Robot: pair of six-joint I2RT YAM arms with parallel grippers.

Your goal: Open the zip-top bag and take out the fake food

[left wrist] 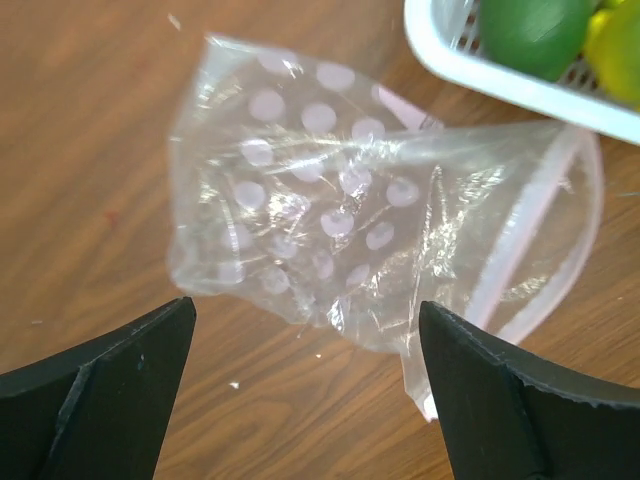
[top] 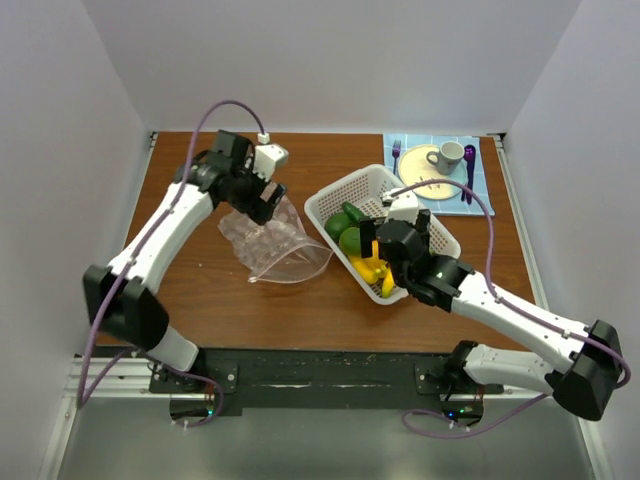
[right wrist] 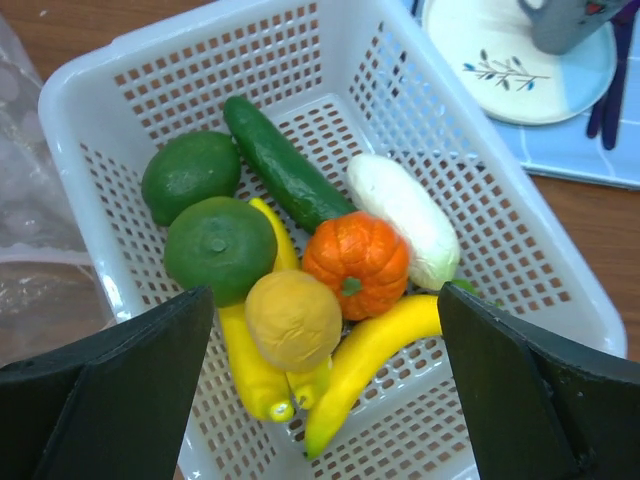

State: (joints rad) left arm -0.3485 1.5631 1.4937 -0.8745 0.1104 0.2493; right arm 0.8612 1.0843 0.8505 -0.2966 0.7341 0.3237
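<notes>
1. The wooden table [top: 200, 300] carries everything.
2. The white basket [top: 340, 183] sits right of centre, nearer the far edge.
3. The zip-top bag [top: 272, 242] lies crumpled on the table just left of the basket, its mouth gaping.
4. The left gripper [left wrist: 305, 310] hangs over the bag, fingers spread wide and gripping nothing.
5. The right gripper [right wrist: 322, 295] hangs over the basket, fingers likewise spread and gripping nothing.
6. The fake food [right wrist: 300, 260] lies piled inside the basket.
</notes>
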